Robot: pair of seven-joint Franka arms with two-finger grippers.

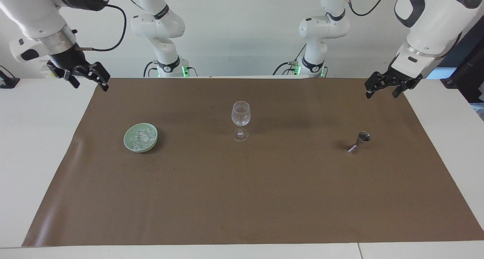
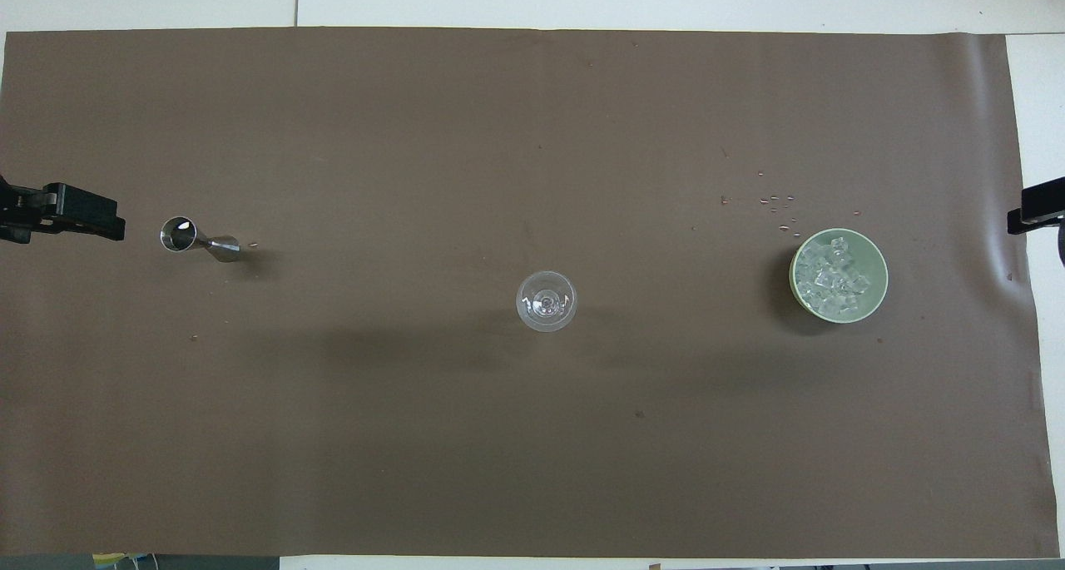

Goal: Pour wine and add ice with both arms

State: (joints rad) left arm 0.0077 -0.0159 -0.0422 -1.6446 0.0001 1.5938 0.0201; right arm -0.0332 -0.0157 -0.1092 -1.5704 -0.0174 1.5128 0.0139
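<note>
Left end effector (image 1: 385, 86) hangs released and empty over the mat's edge at its own end of the table; right end effector (image 1: 83, 75) mirrors it, also released, holding nothing. Both arms wait, wrists bent down. On the brown mat (image 1: 242, 198) sit the green bowl (image 1: 129, 144) holding the ice (image 1: 143, 137), the wine glass (image 1: 241, 117) in the middle, and the small metal jigger (image 1: 358, 142). The tall glass looks tippy; a careless brush could topple it, and the slim jigger might slip or spill.
</note>
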